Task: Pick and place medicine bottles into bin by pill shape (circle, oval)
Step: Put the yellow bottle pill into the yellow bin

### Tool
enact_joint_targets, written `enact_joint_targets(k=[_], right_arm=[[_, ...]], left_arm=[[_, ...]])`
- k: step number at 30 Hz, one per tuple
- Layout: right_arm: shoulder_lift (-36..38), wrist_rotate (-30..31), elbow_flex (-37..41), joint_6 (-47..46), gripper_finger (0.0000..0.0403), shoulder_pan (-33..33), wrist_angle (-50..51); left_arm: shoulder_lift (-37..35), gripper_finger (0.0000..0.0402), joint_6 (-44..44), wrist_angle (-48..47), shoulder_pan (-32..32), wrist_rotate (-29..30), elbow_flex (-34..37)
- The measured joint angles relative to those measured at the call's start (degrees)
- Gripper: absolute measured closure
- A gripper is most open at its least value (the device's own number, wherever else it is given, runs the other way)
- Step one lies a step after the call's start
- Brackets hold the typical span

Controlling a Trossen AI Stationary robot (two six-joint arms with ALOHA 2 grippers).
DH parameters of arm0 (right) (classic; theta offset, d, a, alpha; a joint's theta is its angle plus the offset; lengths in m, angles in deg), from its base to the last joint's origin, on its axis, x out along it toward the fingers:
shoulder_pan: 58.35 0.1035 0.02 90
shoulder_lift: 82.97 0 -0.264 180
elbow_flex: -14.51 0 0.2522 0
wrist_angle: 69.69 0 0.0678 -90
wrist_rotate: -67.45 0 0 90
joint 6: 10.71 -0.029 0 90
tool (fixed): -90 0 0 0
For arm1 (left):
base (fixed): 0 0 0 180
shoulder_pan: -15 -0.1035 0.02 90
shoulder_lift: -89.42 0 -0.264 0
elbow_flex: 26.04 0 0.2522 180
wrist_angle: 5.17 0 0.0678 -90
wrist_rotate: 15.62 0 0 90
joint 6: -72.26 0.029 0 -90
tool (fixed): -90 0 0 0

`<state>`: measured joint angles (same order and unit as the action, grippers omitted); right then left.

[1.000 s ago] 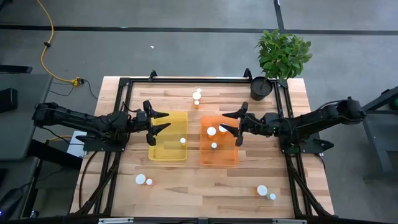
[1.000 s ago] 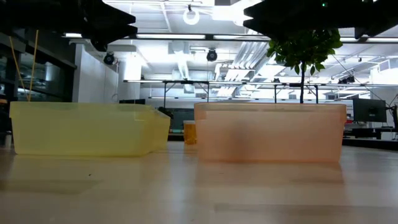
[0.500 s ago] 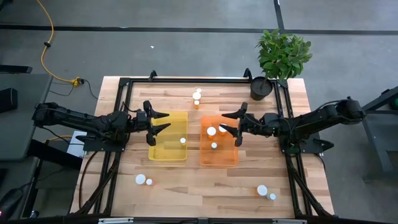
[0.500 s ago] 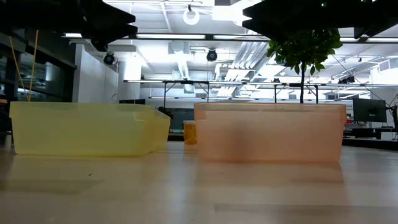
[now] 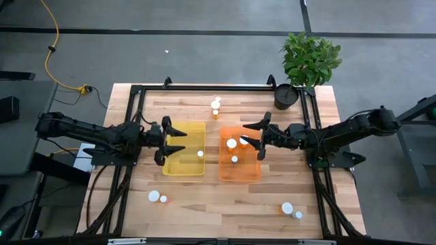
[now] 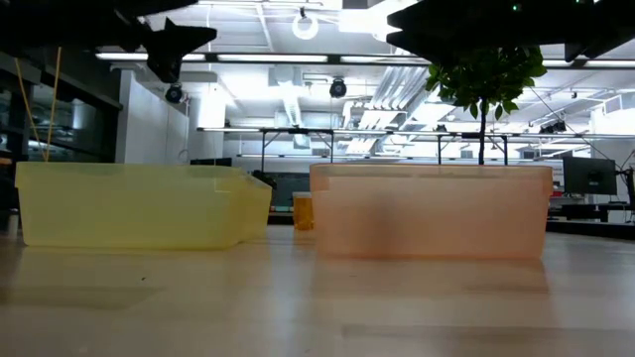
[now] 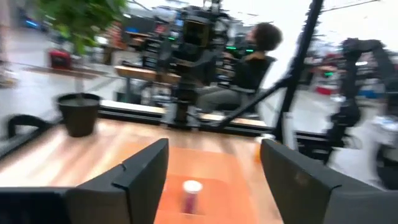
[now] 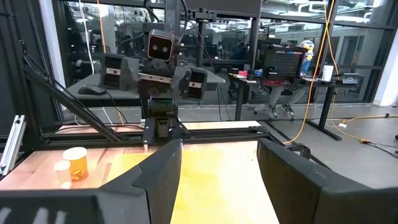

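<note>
A yellow bin (image 5: 185, 148) and an orange bin (image 5: 240, 162) stand side by side mid-table. One white-capped bottle (image 5: 200, 154) lies in the yellow bin, and three bottles (image 5: 231, 143) are in the orange bin. More bottles stand on the table at the far middle (image 5: 216, 105), near left (image 5: 154, 197) and near right (image 5: 287, 208). My left gripper (image 5: 174, 139) hovers open and empty over the yellow bin's left rim. My right gripper (image 5: 257, 139) hovers open and empty over the orange bin's right side. The left wrist view shows a bottle (image 7: 191, 194) beyond my open fingers.
A potted plant (image 5: 308, 61) stands at the table's far right corner. A black frame (image 5: 204, 87) runs along the table's far edge and sides. A person sits in the room behind, in the left wrist view (image 7: 252, 62).
My left gripper has moved a little toward the table's near edge, opening wider and staying empty. My right gripper and the bottles have kept still.
</note>
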<state>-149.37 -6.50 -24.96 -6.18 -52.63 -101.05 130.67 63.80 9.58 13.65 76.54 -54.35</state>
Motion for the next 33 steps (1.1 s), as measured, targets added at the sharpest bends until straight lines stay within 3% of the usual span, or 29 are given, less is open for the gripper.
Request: enact_joint_targets(k=[4, 9, 15, 18, 22, 28, 33], right_arm=[[0.00, 0.00, 0.00, 0.00, 0.0199, 0.00, 0.02], [0.00, 0.02, -0.02, -0.01, 0.0199, -0.09, 0.02], [0.00, 0.02, -0.02, 0.00, 0.0199, -0.09, 0.15], [0.00, 0.02, -0.02, -0.01, 0.0199, -0.11, 0.33], [0.00, 0.04, -0.04, 0.00, 0.0199, -0.11, 0.35], [0.00, 0.04, -0.04, -0.02, 0.0199, -0.11, 0.48], [0.00, 0.04, -0.04, -0.02, 0.0199, -0.11, 0.52]], left_arm=[[0.00, 0.0116, -2.29, 1.48, 2.32, -4.52, 0.00], [0.73, 0.0090, -1.89, 0.27, 10.12, -3.18, -3.00], [7.01, 0.0087, -6.06, -17.28, 24.90, 8.89, -12.42], [13.12, 0.0087, -11.93, -29.20, 33.08, 16.55, -18.59], [21.93, 0.0087, -15.07, -41.38, 41.82, 22.46, -26.39], [31.79, 0.0087, -18.61, -53.58, 48.87, 30.28, -34.32], [37.80, 0.0087, -22.07, -56.96, 51.24, 29.55, -36.11]])
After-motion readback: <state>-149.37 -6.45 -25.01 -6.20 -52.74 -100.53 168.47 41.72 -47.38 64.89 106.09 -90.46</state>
